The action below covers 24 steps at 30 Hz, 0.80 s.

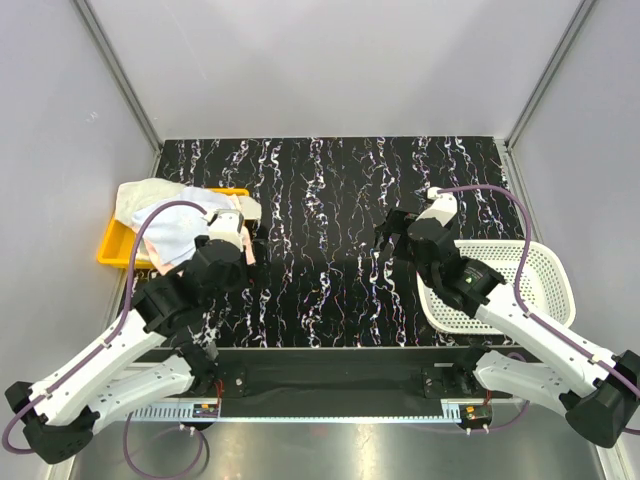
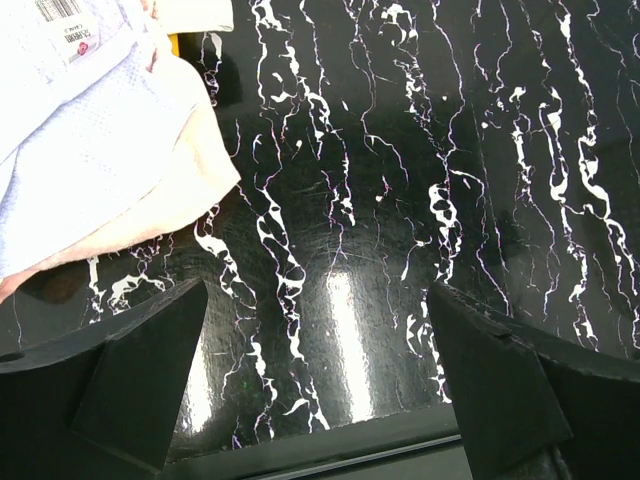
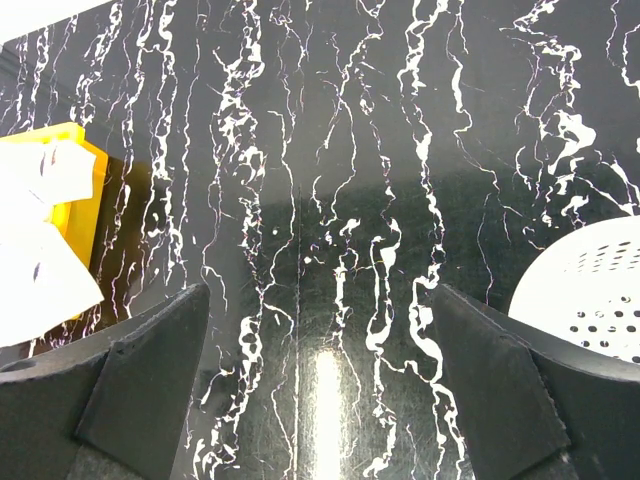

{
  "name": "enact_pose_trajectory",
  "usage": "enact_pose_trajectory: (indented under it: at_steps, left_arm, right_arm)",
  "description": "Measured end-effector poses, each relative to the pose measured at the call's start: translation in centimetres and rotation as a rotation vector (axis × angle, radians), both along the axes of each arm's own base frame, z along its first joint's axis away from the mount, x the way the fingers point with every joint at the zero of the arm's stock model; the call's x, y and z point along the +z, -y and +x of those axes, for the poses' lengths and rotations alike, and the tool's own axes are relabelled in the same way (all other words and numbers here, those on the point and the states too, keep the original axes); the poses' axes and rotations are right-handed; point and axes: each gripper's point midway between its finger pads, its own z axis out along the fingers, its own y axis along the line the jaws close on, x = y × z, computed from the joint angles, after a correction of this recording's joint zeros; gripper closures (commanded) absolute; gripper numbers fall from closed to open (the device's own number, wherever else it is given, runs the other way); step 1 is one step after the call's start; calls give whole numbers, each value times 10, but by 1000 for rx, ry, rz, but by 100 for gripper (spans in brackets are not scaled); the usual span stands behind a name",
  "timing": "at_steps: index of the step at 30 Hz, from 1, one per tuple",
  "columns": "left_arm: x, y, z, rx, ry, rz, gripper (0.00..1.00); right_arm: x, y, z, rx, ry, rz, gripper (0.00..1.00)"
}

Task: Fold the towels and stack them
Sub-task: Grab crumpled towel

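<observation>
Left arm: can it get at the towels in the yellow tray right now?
Likely yes. The left tool is open and empty, just beside the towels spilling over the yellow tray; nothing stands between them.

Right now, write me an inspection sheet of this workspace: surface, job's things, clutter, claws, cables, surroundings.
Surface: black table with white marbling, glare near the front edge.
Job's things: towels heaped unfolded in the yellow tray at left, one corner spilling onto the table.
Clutter: white basket at right, no towel seen in it.
Claws: left claw open, beside the heap, holding nothing; right claw open over bare table.
Cables: purple cables, one looping along each arm.
Surroundings: grey walls on three sides.
</observation>
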Motion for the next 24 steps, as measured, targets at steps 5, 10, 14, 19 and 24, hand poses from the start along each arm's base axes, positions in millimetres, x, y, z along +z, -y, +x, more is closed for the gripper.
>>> enact_pose_trajectory:
  at_steps: [5, 10, 14, 19, 24]
  left_arm:
    - [0, -1, 1, 11, 2, 1, 1]
    - [0, -13, 5, 97, -11, 15, 3]
    - [13, -47, 33, 311, -34, 35, 8]
    - [18, -111, 70, 599, -76, 19, 15]
    - [-1, -153, 100, 751, -159, -14, 22]
  right_arm:
    - [-1, 0, -1, 7, -1, -11, 0]
    - [-3, -2, -2, 28, -8, -23, 0]
    - [-9, -8, -2, 57, -29, -32, 0]
    - [-22, -19, -3, 103, -73, -39, 0]
    - [-24, -25, -4, 131, -88, -30, 0]
